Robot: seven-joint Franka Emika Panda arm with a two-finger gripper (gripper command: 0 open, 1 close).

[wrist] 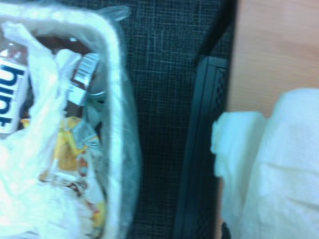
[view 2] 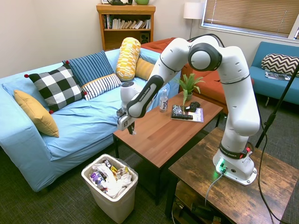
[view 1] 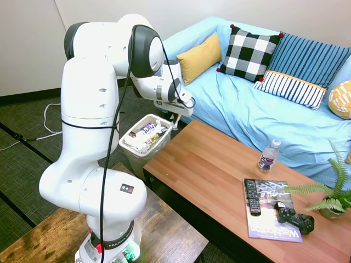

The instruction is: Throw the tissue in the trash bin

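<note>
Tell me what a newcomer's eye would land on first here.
Probably the big white arm, stretched past the corner of the wooden coffee table with its gripper above the floor beside the trash bin. Next, that bin, heaped with wrappers and white waste. The wrist view shows the tissue close up, over the table's edge.

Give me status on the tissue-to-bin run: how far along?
Done, apparently: the pick-up. No wad lies on the table in the exterior views, and the tissue shows close up in the wrist view, so it is probably held. In hand: the gripper hangs at the table's end, beside the trash bin rather than over it. Left: get above the bin's opening and release.
</note>
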